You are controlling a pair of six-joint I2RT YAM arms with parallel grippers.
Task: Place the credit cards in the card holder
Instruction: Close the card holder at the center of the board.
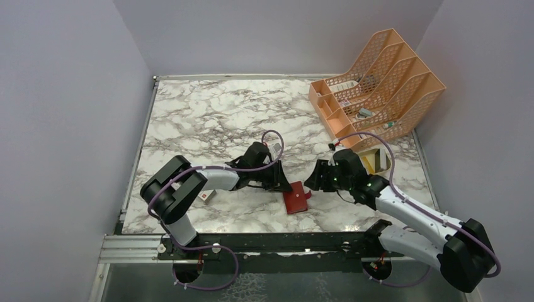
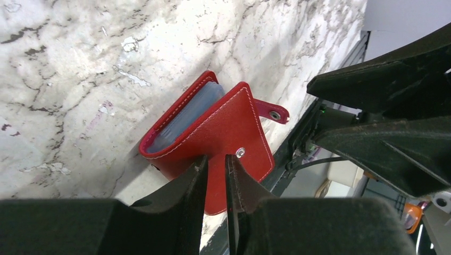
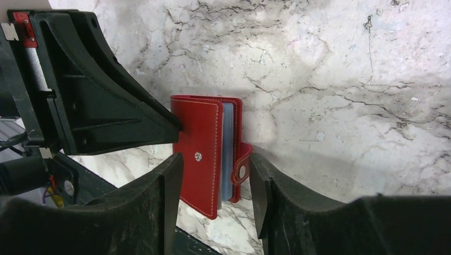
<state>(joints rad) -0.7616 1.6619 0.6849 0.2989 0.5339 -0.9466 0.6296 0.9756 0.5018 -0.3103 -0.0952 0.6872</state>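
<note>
The card holder point(image 1: 295, 201), a red wallet with a snap tab, lies near the table's front edge between both grippers. Its cover point(image 2: 228, 127) gapes and shows pale blue-grey sleeves point(image 3: 227, 149). My left gripper point(image 2: 217, 162) is almost shut with only a narrow gap, its tips over the cover near the snap stud. It holds the cover. My right gripper point(image 3: 215, 175) is open and straddles the wallet's tab end point(image 3: 242, 171) without touching it. No loose credit card shows for certain. A yellow and dark thing point(image 1: 373, 161) behind the right arm is too hidden to name.
An orange mesh file rack point(image 1: 378, 88) stands at the back right. A small white box with a red mark point(image 1: 206, 196) lies under the left arm. The table's black front rail point(image 1: 271, 242) runs just in front of the wallet.
</note>
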